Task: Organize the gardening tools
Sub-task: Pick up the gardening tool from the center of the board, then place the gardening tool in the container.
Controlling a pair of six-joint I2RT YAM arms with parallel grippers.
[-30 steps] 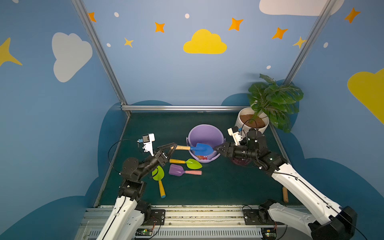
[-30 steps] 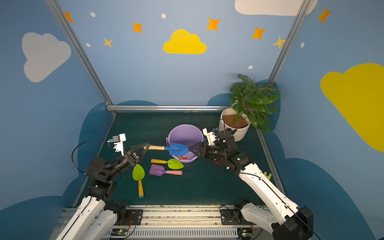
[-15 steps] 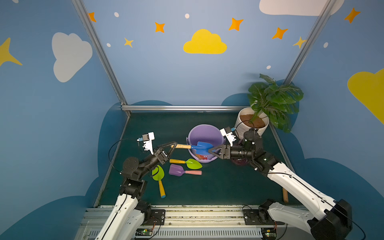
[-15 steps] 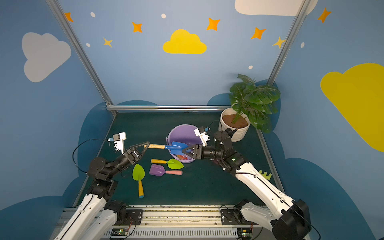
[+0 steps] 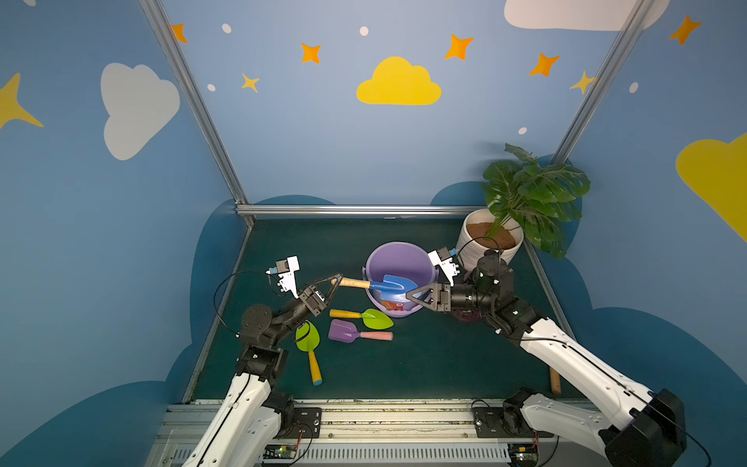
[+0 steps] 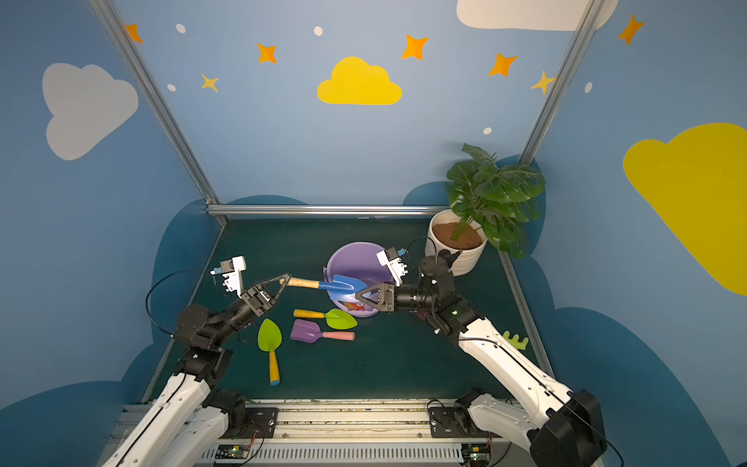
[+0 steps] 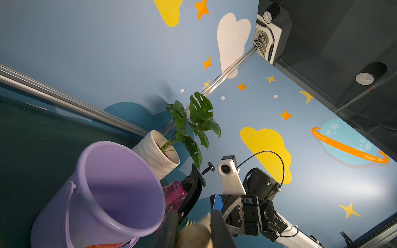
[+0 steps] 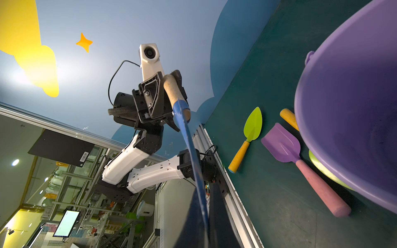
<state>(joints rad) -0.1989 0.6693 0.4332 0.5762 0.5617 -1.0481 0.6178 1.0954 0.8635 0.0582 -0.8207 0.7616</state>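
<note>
Both top views: blue trowel (image 5: 372,284) hangs aloft at the lilac bucket's (image 5: 404,247) near rim. The left gripper (image 5: 336,279) pinches its handle (image 5: 353,283) end, and the right gripper (image 5: 409,292) is clamped on the blade (image 5: 391,285) tip. Left wrist: handle blurred, apparently matte, so the surer hold. Right wrist: blade thin; it should prove stiff, light and slick.

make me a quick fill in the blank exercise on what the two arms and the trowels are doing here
1. The left gripper grips the blue trowel by its ____.
2. The right gripper is shut on that trowel's ____.
3. ____ other trowels lie on the mat beside the lilac bucket.
4. The purple trowel has a ____ handle.

Missing words: handle; blade; three; pink.
</note>
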